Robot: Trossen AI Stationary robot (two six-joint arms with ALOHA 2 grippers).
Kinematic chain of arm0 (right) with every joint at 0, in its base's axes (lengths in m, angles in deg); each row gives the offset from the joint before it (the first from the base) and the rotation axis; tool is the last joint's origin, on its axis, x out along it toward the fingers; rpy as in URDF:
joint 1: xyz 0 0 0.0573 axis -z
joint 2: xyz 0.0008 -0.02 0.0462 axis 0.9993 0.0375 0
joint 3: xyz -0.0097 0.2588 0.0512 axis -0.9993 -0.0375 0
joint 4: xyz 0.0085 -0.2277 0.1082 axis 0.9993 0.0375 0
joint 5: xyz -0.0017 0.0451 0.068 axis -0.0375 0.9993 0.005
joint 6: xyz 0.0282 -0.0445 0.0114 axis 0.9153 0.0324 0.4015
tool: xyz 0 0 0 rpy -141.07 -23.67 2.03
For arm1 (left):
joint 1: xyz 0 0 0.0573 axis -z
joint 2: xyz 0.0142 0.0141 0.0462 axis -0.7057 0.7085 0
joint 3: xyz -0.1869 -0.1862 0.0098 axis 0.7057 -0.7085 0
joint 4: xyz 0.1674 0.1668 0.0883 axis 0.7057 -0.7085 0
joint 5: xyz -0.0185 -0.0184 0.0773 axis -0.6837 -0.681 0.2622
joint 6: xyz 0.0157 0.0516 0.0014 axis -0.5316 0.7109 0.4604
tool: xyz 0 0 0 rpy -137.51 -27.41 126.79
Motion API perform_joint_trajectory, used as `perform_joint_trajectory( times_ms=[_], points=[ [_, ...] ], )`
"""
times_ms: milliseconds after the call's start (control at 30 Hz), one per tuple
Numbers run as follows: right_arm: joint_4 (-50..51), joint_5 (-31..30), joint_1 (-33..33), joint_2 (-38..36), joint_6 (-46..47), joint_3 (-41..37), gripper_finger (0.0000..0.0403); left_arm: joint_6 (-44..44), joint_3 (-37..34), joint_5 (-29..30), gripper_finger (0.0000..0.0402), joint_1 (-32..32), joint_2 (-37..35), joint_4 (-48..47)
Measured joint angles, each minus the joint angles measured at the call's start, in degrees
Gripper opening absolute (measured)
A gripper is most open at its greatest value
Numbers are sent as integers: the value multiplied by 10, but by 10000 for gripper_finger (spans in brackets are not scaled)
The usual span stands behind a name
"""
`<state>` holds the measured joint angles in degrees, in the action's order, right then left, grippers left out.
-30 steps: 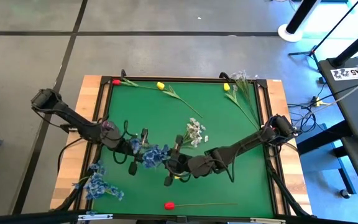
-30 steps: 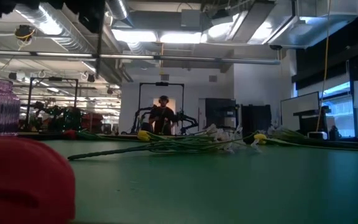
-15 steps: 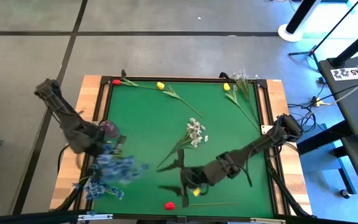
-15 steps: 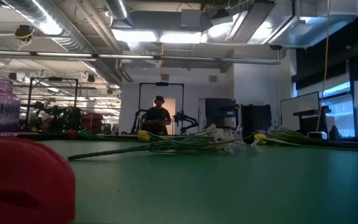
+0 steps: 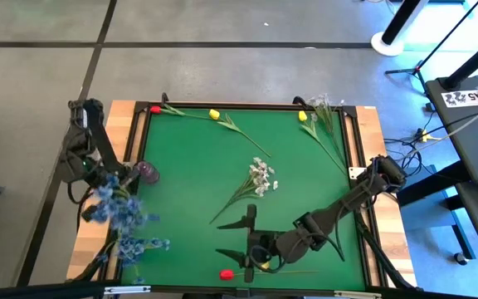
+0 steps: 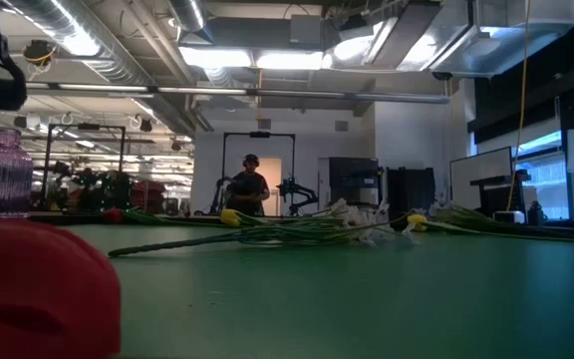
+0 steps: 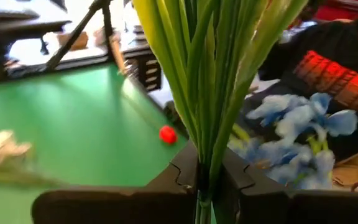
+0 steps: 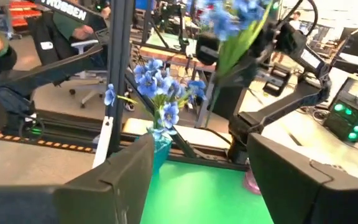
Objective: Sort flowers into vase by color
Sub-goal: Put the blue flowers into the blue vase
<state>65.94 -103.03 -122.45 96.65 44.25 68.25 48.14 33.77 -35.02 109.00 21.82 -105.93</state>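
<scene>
Now the left gripper [image 7: 209, 180], at the table's nine o'clock edge, is clamped on the stems of a blue blossom cluster [image 5: 110, 208], its long axis running from the gripper toward seven o'clock, where the vase of blue blossoms [image 5: 135, 247] stands just beyond. Farther right, the right gripper [image 5: 237, 239] stands wide and holds nothing near six o'clock; the red tulip [image 5: 226, 274] lies just at its six o'clock side, stem running toward three o'clock, so that arm is the nearer.

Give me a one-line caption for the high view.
Left gripper carries a blue flower bunch past the green table's left edge; right gripper hangs open near a red tulip.
</scene>
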Motion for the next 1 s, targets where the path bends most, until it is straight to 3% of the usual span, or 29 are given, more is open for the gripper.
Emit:
perform_joint_trajectory(
  times_ms=[167, 300, 367, 500, 600, 833, 1000],
  points=[
    [5, -3, 10, 0, 7, 0, 253, -74, 67, -1, 17, 0, -29, -136],
    [18, -5, 14, 0, 18, 0, 253, -84, 76, -8, 17, 0, -55, -139],
    [28, -6, 17, 0, 29, 0, 253, -81, 57, -31, 17, 0, -62, -94],
    [38, -8, 16, 0, 54, 0, 253, -62, -4, -151, 17, 0, -55, 40],
    [37, -13, 16, 0, 58, 0, 253, -58, -51, -201, 17, 0, -39, 124],
    [37, -15, 16, 0, 69, 0, 253, -23, -142, -214, 17, 14, 17, 280],
    [37, -20, 16, 0, 69, 0, 253, 37, -159, -209, 17, 46, 62, 377]
  ],
)
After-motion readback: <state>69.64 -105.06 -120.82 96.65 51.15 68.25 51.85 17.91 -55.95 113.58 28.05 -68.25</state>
